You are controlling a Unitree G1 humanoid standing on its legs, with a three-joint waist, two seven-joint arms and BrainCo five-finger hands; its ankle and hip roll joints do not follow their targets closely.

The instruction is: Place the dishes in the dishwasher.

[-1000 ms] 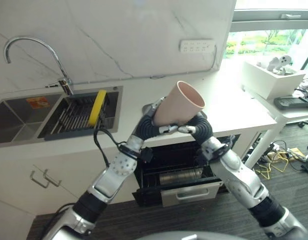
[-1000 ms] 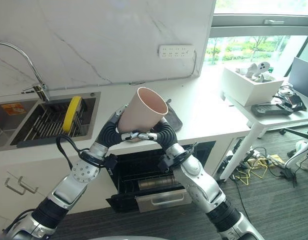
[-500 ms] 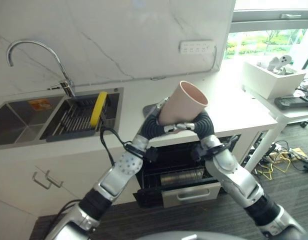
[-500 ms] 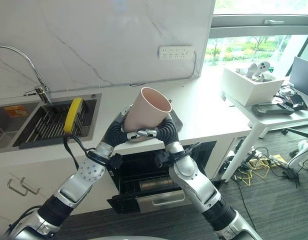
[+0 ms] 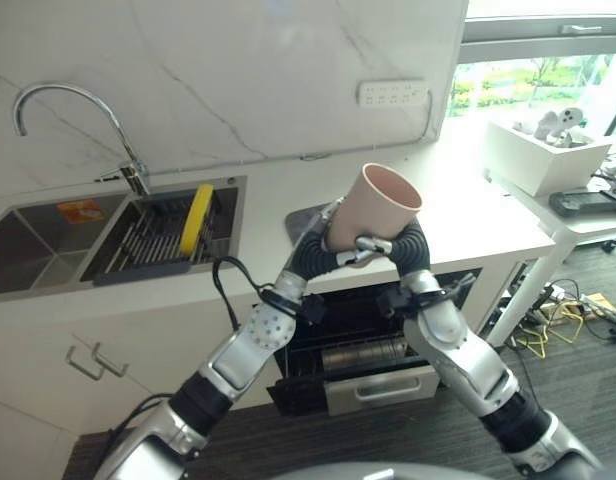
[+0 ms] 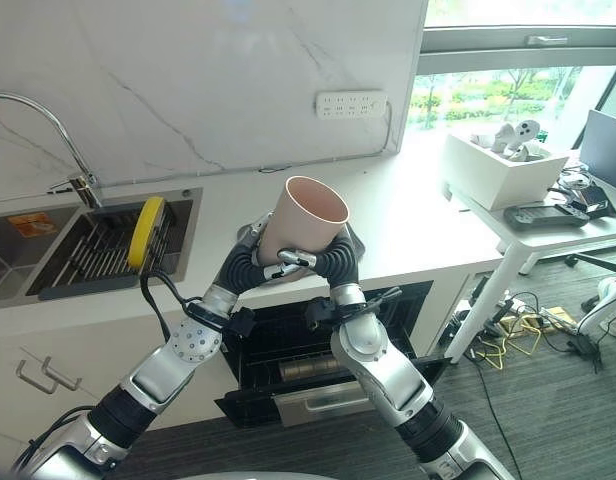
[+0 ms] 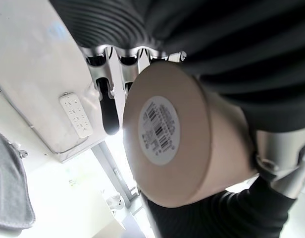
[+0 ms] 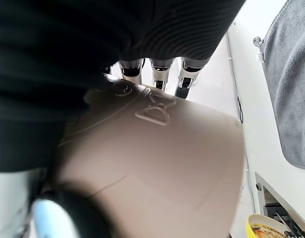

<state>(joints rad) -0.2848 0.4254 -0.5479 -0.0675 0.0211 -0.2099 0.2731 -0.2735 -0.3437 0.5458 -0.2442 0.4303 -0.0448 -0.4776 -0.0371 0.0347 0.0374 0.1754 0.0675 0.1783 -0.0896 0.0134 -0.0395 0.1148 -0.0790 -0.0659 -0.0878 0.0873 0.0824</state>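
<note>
Left eye view: cup [image 5: 371, 209] betw. both hands' fingers [image 5: 369, 246].

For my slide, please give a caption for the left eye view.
The left hand, with the open right hand beside it, holds a pink cup above the open dishwasher.

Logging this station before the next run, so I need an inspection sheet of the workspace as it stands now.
Surface: white countertop, grey mat behind the hands.
Job's things: pink cup held tilted above the counter edge, mouth up; dishwasher open below, rack pulled out; yellow dish upright in the sink rack.
Clutter: white box and dark device on the side table.
Hands: left hand curled round the cup, right hand open beside it.
Cables: tangle on the floor under the side table.
Surroundings: faucet, wall socket strip, window.
</note>
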